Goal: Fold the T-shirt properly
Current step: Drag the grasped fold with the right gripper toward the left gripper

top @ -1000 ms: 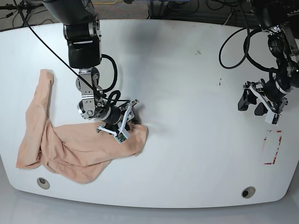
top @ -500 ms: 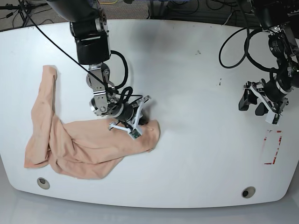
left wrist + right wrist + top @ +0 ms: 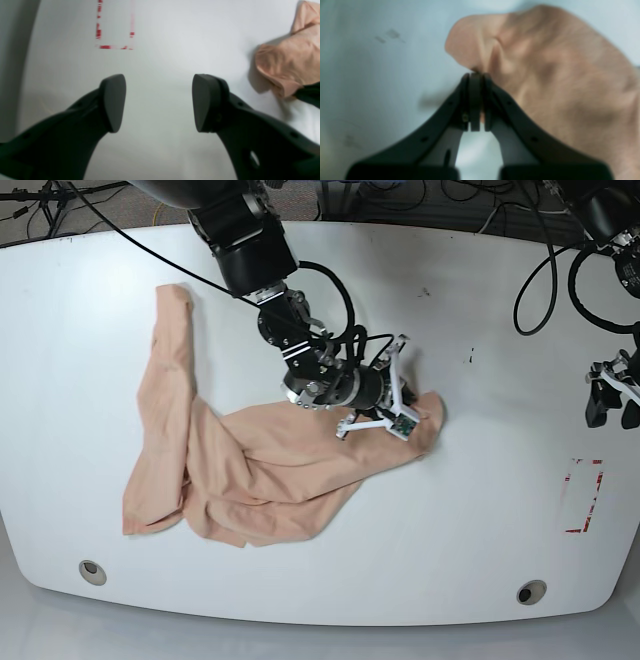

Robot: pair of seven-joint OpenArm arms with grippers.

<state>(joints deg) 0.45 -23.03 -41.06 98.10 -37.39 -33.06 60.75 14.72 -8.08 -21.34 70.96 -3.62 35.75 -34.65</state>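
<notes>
The crumpled peach cotton T-shirt lies on the white worktop, spread from its left side toward the middle. The right pincer is clenched on the shirt's right-hand edge. The left pincer hangs released near the worktop's right edge.

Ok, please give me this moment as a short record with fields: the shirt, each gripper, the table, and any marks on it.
shirt: peach T-shirt, crumpled, lying unfolded on the table
right gripper: right gripper shut on an edge of the T-shirt
left gripper: left gripper open, holding nothing, above bare table
table: white table
marks: red dashed rectangle near the table's edge, nothing on it
</notes>
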